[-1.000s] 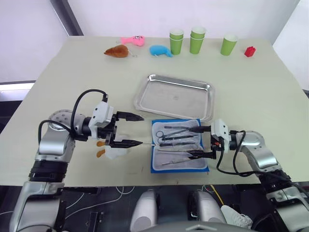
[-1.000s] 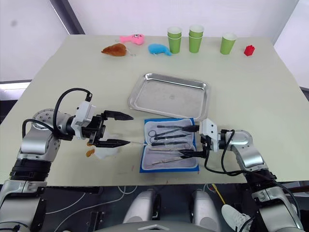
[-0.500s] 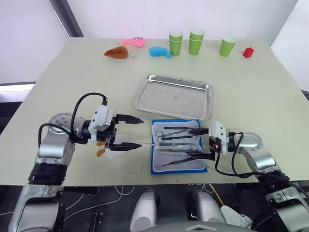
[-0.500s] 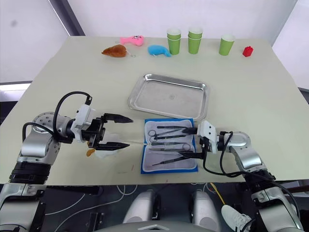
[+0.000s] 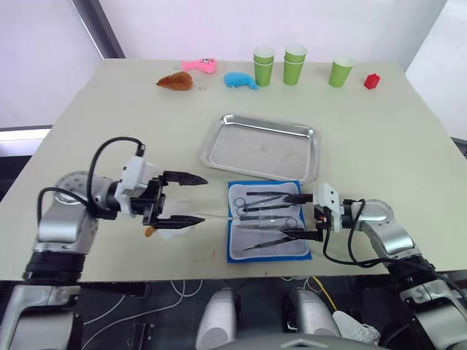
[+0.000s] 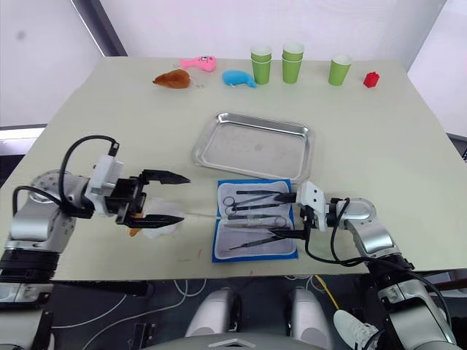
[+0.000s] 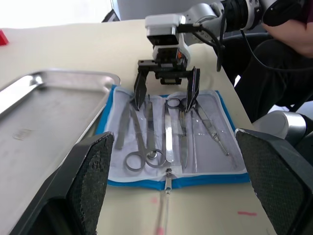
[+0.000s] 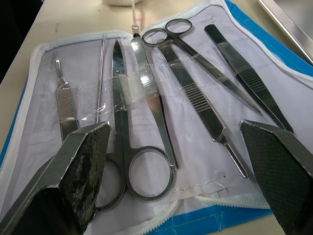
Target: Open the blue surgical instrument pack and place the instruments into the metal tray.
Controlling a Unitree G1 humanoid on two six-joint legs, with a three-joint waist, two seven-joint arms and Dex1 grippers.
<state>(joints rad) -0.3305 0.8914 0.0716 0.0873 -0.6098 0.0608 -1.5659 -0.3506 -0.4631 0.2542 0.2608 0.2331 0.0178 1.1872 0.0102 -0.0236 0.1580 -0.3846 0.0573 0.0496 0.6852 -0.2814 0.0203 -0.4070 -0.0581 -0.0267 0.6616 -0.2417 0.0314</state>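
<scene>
Pale beige tabletop (image 5: 408, 146) carries clutter along its far edge: five green paper cups (image 5: 295, 64), a small red block (image 5: 372, 80), and brown (image 5: 176, 81), pink (image 5: 198, 65) and blue plush toys (image 5: 241, 79), all well apart from the work. Nearer the middle sits the metal tray (image 5: 263, 146), shallow, shiny steel with rounded corners and nothing in it. Just in front of it the blue surgical instrument pack (image 5: 266, 220) lies unfolded, its pale lining up, the instruments (image 8: 146, 98) (slim silvery scissors and forceps with ring handles) laid side by side under clear straps. The right gripper (image 5: 295, 216) hovers at the pack's right edge, fingers spread wide, holding nothing. The left gripper (image 5: 191, 198) is likewise agape and empty, over a crumpled white wad (image 5: 174, 226) left of the pack.
</scene>
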